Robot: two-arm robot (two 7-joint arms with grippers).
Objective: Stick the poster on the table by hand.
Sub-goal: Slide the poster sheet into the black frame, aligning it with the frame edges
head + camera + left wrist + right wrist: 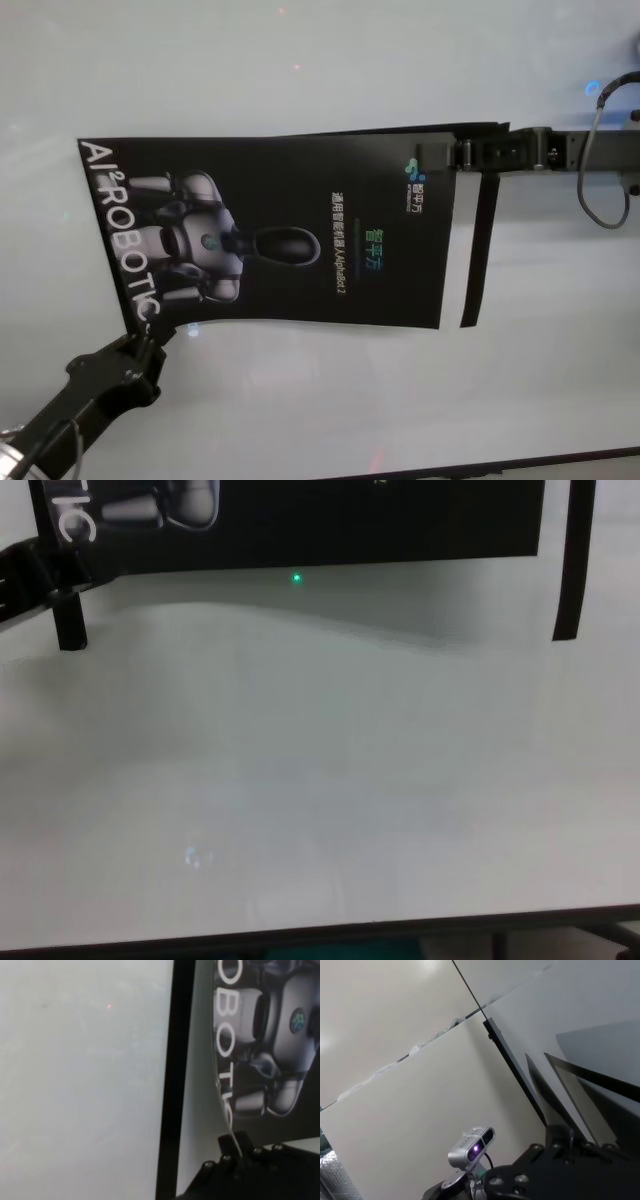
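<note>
- Closely pinched: left gripper (pixel 150 338) clamped on the poster's near-left corner, by the end of the white lettering; right gripper (pixel 462 153) clamped on the far-right corner of the same sheet.
- Stretched between the two grips, the poster (pixel 290 230) hangs just above the table (pixel 320 400), sagging a little along its near edge, not yet pressed flat.
- Best handled, as a judgement, by keeping both pinches tight and the sheet taut, lowering evenly, seating one edge first and pressing outward to avoid trapped bubbles or a crooked set.
- Glossy, thin, bendable black sheet, rectangular, printed with a silver-grey robot and white letters; curls easily at a free corner.
- Narrow black strip (pixel 478 250) dangling at the poster's right edge, another (pixel 70 620) at its left near corner; purpose unclear.
- Smooth, plain white tabletop spreading wide around the poster, with a thin dark front edge.
</note>
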